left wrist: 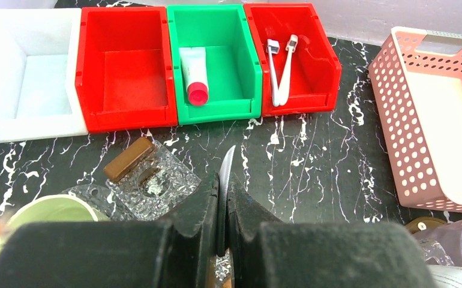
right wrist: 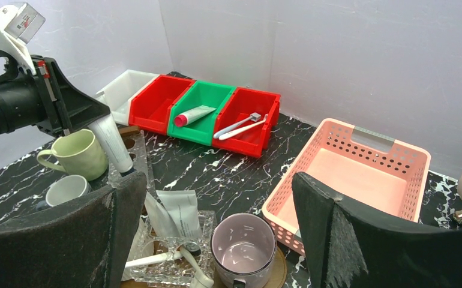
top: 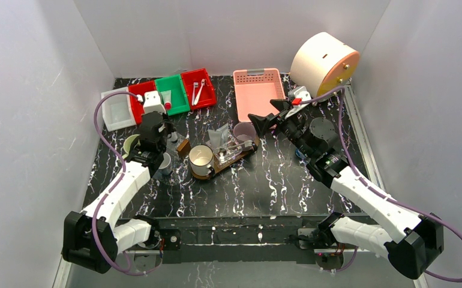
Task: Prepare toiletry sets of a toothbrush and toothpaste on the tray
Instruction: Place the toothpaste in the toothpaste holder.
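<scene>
Nearest the arm bases, the flat oblong dark-brown wooden tray (top: 234, 157) is seen lying on the black marbled surface (top: 276, 186). A cream ceramic mug (top: 200, 159) is set at its near end and a textured clear dish is set along it, with a slender white toothbrush (right wrist: 156, 259) made out in the dish. A mauve ceramic mug (right wrist: 243, 249) stands by the tray's far end (on it or just off it cannot be told). Above that mug the right hand (right wrist: 216, 186) is spread fully apart with nothing in it.

To the left, the left hand (left wrist: 224, 192) is clamped on the flat crimped end of a small white toothpaste tube (right wrist: 113, 147), which hangs down near a pale green mug (right wrist: 75, 153).

Farther back, one red-capped white tube (left wrist: 195, 75) lies in the green plastic bin (left wrist: 240, 66), and two white toothbrushes (left wrist: 279, 72) lie in the red plastic bin (left wrist: 312, 60) beside it. The pink slatted plastic basket (left wrist: 396, 120) is empty.

The task is judged partly done. Some items are on the tray, one tube is in transit, and a tube and two brushes are left to fetch.
</scene>
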